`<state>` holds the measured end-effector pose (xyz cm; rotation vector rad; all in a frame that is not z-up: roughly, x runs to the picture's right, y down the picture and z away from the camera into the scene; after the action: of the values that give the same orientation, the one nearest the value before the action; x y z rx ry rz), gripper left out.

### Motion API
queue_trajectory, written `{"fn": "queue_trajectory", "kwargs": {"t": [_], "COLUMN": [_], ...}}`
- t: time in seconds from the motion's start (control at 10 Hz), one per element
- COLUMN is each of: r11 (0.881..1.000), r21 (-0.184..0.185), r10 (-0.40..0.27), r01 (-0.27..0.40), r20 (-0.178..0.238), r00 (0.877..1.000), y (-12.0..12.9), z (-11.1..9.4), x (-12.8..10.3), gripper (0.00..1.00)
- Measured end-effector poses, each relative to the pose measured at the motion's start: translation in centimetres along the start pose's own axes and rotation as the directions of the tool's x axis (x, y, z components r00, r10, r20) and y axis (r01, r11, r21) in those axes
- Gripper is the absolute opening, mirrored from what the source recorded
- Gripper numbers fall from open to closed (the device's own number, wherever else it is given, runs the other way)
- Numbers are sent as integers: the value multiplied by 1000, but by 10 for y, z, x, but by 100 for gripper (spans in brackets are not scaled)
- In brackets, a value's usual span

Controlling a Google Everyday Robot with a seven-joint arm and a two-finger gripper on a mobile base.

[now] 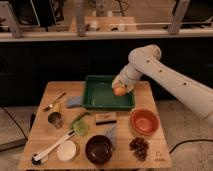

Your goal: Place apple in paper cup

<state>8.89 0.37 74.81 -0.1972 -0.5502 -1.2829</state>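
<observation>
My gripper (120, 88) is shut on the apple (119, 91), a small orange-yellow fruit, and holds it above the right half of the green tray (95, 99). The white arm reaches in from the right. The paper cup (66, 150), a white circle from above, stands near the front left of the wooden table, well to the left and nearer than the gripper.
A dark brown bowl (98, 149) stands right of the cup, an orange bowl (144, 121) at the right, a bunch of dark grapes in front of it. A metal can (55, 119), a green item (80, 126), a brush (50, 148) and a small block (105, 118) lie around the cup.
</observation>
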Motion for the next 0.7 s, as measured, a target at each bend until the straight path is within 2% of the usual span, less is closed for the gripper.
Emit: {"fn": "queue_trajectory", "kwargs": {"t": [0.3,0.5,0.7], "r11": [1000,998,995], "r21": [-21,-69,-99], "r10": [-11,6,31], "r01": [12,-1,-22], "r20": [28,66,89], "r00": [1000,998,996], "y": [-9,-31,-46], "z": [-5,-6,-4], "x": [-21,-40,-48], "gripper": [1,1,1]}}
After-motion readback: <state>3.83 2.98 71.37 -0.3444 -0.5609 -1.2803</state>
